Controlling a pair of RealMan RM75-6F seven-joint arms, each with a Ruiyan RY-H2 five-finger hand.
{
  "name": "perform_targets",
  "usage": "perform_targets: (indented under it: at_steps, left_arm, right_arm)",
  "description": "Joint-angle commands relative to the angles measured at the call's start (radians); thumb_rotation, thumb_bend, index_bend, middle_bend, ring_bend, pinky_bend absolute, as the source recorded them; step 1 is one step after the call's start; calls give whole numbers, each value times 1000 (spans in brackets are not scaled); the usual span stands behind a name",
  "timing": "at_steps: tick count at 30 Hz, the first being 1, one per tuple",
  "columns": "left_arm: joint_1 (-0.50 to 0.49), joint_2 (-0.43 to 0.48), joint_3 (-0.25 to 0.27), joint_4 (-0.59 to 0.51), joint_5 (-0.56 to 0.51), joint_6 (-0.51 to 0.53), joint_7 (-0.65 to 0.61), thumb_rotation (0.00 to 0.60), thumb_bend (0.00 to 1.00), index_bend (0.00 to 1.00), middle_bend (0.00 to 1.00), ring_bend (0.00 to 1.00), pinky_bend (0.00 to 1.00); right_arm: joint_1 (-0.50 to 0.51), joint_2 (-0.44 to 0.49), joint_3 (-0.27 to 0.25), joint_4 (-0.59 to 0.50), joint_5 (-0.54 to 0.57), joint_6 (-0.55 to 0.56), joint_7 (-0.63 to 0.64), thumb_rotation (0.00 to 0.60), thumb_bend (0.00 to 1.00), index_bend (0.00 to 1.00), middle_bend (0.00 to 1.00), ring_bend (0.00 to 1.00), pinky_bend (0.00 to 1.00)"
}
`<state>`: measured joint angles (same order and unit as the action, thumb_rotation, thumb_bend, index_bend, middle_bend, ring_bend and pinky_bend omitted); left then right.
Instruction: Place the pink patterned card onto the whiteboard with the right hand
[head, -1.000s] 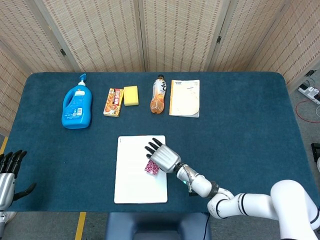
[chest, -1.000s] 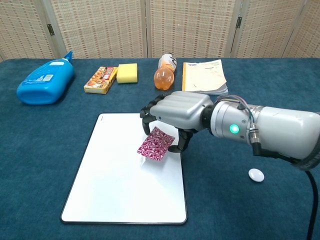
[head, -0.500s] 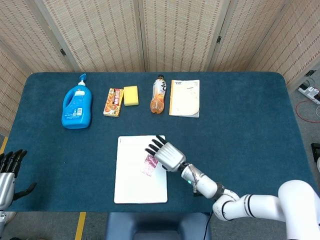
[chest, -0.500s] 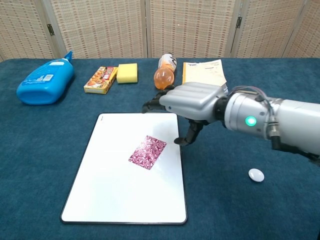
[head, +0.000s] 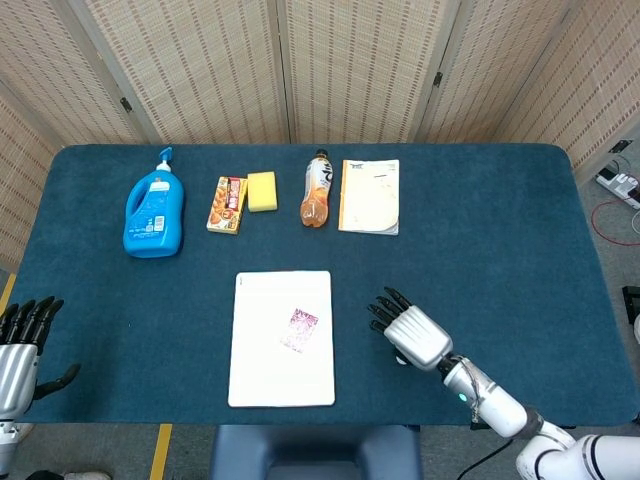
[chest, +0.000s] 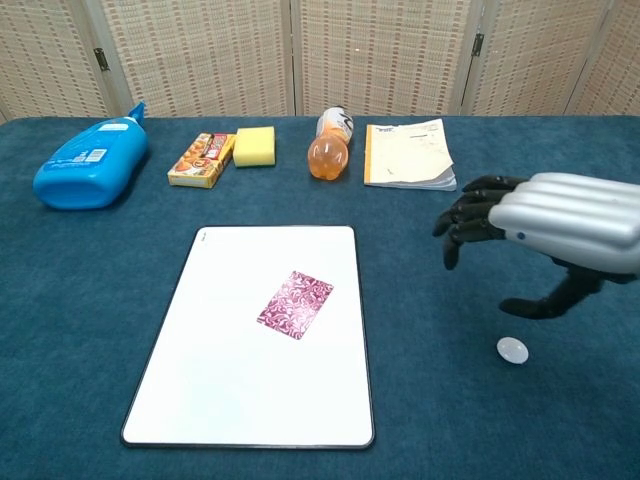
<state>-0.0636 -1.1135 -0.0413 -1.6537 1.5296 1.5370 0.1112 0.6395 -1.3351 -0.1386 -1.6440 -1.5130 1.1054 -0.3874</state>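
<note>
The pink patterned card (head: 300, 329) (chest: 295, 304) lies flat near the middle of the whiteboard (head: 262, 375) (chest: 220, 400), free of any hand. My right hand (head: 408, 328) (chest: 545, 225) hovers over the blue table to the right of the board, well apart from the card, its fingers spread and holding nothing. My left hand (head: 22, 348) stays at the far left edge of the head view, off the table, fingers apart and empty; the chest view does not show it.
Along the back lie a blue detergent bottle (head: 154, 211), a yellow snack box (head: 228, 205), a yellow sponge (head: 262, 191), an orange drink bottle (head: 316, 191) and a notebook (head: 369, 196). A small white disc (chest: 512, 349) sits on the cloth below my right hand.
My right hand released the card onto the whiteboard, then drew back to the right off the board. The card now lies flat. The left hand barely moved.
</note>
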Motion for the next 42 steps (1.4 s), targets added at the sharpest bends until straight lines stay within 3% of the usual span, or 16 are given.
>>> perform_targets:
  at_steps: [1,6,21,42]
  left_arm:
    - [-2,0,2,-3,4,-3,4,600,238,117,111,83,0]
    - [-6,-1,3,-8,11,-4,7,600,238,117,111,83,0]
    - [-10,-1,6,-3,6,-14,9,600,237,118,111,83,0]
    - [-7,-3,6,11,-2,-13,-5,600,237,118,111,83,0]
  right_arm:
    - [-54,4,-43,40,-51,43,41,600,343,332,235,119,0]
    - [-96,-22,-60,93,-64,43,65,600,343,342,235,119,0]
    - [-121,-95,-27,203,-52,-37,100,600,343,379,235,115,0]
    - [-121,-111,17,206,-47,-88,86,600,343,391,236,114,0]
